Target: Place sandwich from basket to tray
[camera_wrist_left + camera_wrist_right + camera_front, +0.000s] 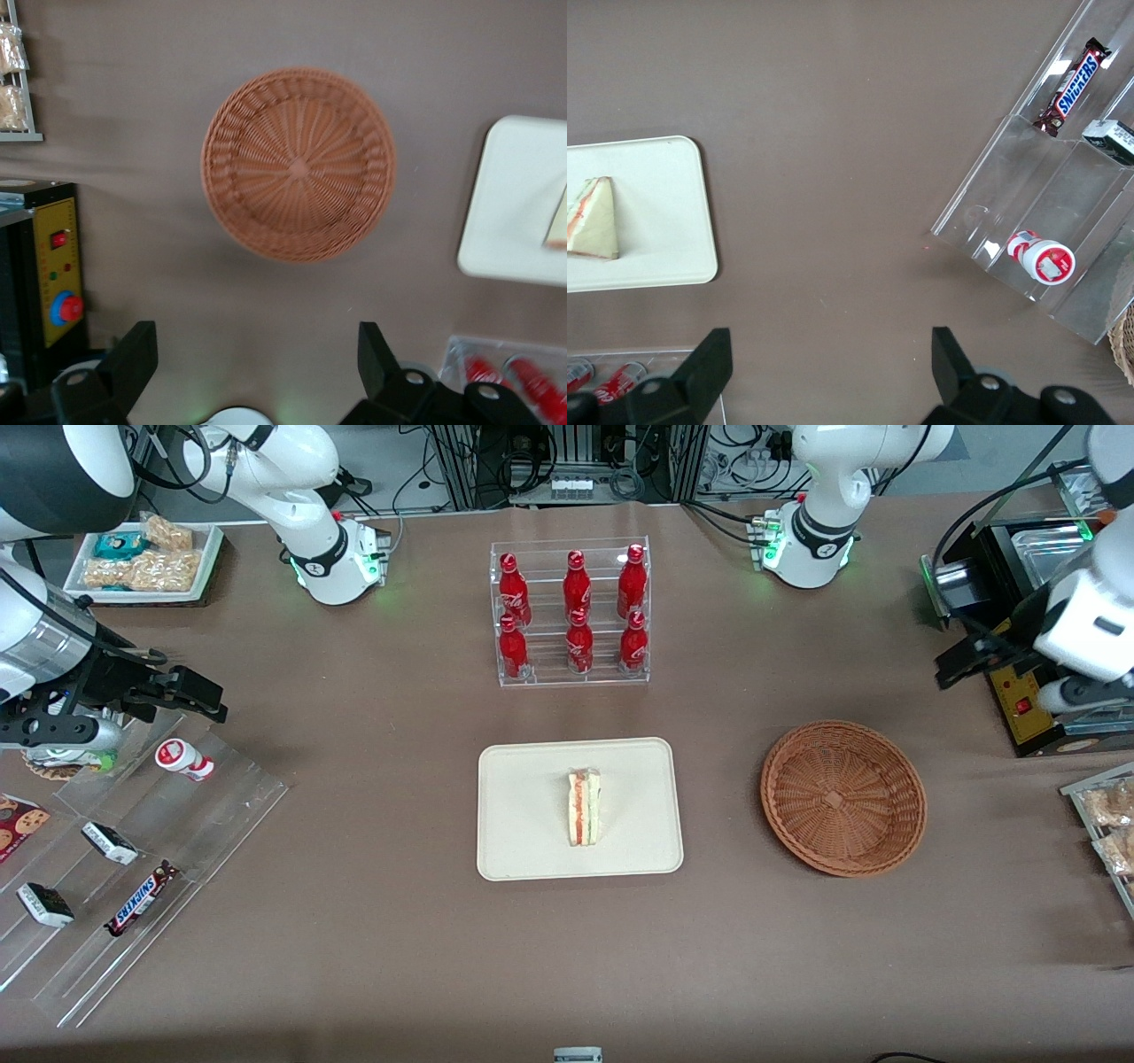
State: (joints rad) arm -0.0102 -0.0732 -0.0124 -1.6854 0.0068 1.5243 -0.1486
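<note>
- Front view: sandwich (585, 807) lies on its side near mid of cream tray (523, 841), filling edge up. Wicker basket (842, 797) sits beside tray twd working arm's end, nothing in it. Left gripper (970, 657) is up over table near black control box (1028, 700), well apart from basket
- Left wrist: fingers (133, 359) spread wide, holding nothing; basket (299, 164) and tray corner (514, 204) in sight
- Right wrist: sandwich (592, 219) on tray (664, 221)

Front view high overhead, left wrist view looking down at basket (299, 165), both sharing tray (532, 850).
</note>
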